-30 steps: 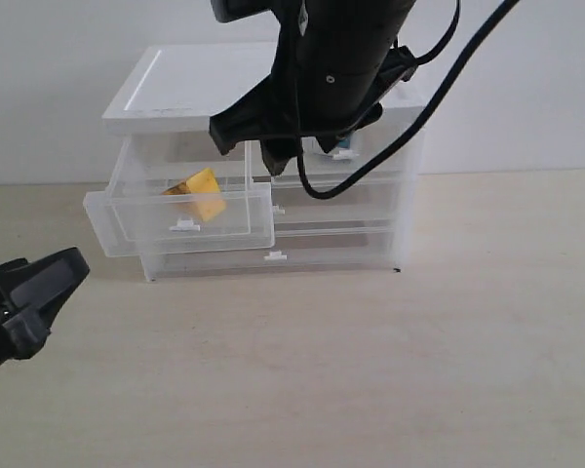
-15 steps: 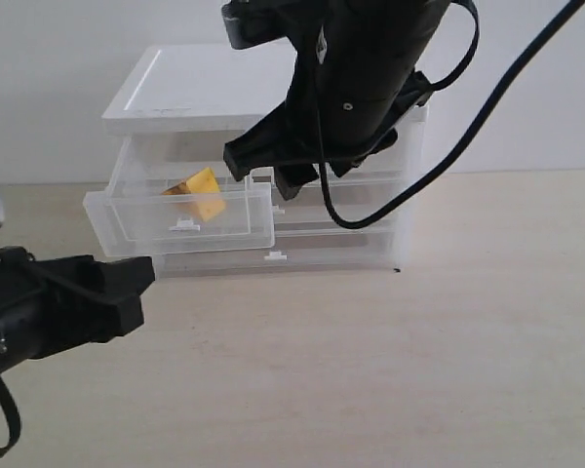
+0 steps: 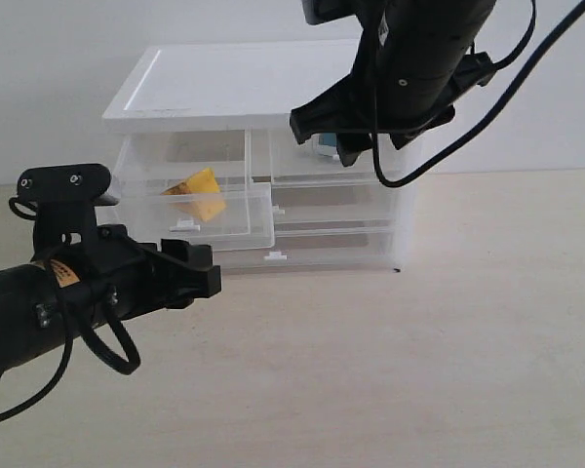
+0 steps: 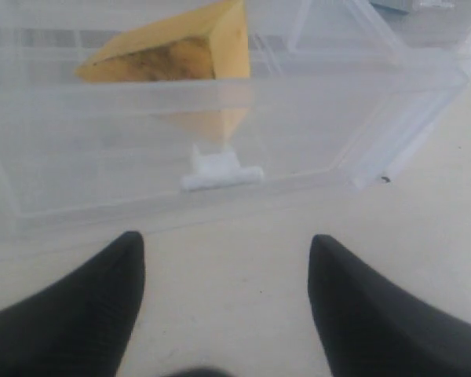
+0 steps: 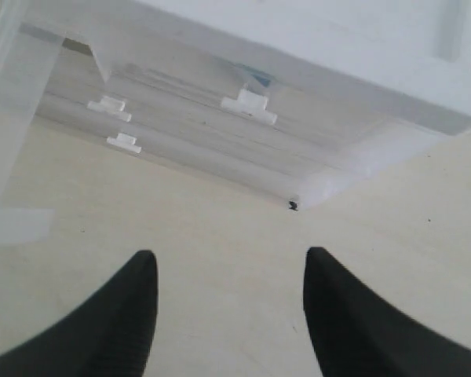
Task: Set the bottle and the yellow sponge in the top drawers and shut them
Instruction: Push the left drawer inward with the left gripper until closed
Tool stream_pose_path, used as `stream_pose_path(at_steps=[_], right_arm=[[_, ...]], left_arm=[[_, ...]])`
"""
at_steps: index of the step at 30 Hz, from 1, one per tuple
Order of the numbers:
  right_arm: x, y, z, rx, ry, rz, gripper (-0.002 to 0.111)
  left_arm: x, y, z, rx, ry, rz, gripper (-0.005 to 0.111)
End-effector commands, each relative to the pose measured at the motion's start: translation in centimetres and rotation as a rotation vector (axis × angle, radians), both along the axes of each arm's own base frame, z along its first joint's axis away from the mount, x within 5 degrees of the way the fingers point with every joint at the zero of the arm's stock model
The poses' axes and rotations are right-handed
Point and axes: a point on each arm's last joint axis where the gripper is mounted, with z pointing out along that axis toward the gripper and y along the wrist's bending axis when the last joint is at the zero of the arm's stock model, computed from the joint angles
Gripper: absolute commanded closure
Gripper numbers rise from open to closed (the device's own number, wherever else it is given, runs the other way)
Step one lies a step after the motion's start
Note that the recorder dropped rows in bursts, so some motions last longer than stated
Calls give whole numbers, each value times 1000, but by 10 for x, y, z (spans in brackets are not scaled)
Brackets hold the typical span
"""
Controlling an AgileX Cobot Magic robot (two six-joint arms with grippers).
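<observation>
The yellow sponge (image 3: 201,193) (image 4: 180,55) lies in the left of the top drawers (image 3: 239,232), which stands pulled out of the white cabinet. My left gripper (image 3: 201,275) (image 4: 224,251) is open just in front of that drawer's white handle (image 4: 220,169), holding nothing. The right top drawer (image 5: 250,106) looks pushed in. A teal patch of the bottle (image 3: 324,146) shows through its wall. My right gripper (image 3: 336,141) (image 5: 229,263) hangs open and empty before the cabinet's upper right.
The cabinet has a flat white top (image 3: 234,83) and two full-width drawers (image 3: 273,256) below, both shut. It stands on a pale wooden table (image 3: 419,370) against a white wall. Black cables trail from the right arm.
My left arm has swung in from the lower left to the front of the open drawer. The right arm has moved right, away from the cabinet's middle.
</observation>
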Motion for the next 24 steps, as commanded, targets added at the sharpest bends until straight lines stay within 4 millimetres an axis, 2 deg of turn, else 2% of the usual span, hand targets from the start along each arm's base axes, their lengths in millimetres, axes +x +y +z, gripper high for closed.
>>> stream_pose_path(at_steps=[1, 7, 14, 24], right_arm=[[15, -2, -16, 3, 11, -16, 58], [33, 11, -38, 36, -30, 18, 58], [51, 14, -51, 102, -85, 15, 58], [63, 18, -45, 216, -199, 13, 58]], left_arm=[[2, -1, 3, -7, -35, 10, 50], [1, -1, 1, 24, -24, -10, 50], [1, -1, 1, 25, -20, -12, 50], [2, -1, 2, 27, -36, -10, 50]])
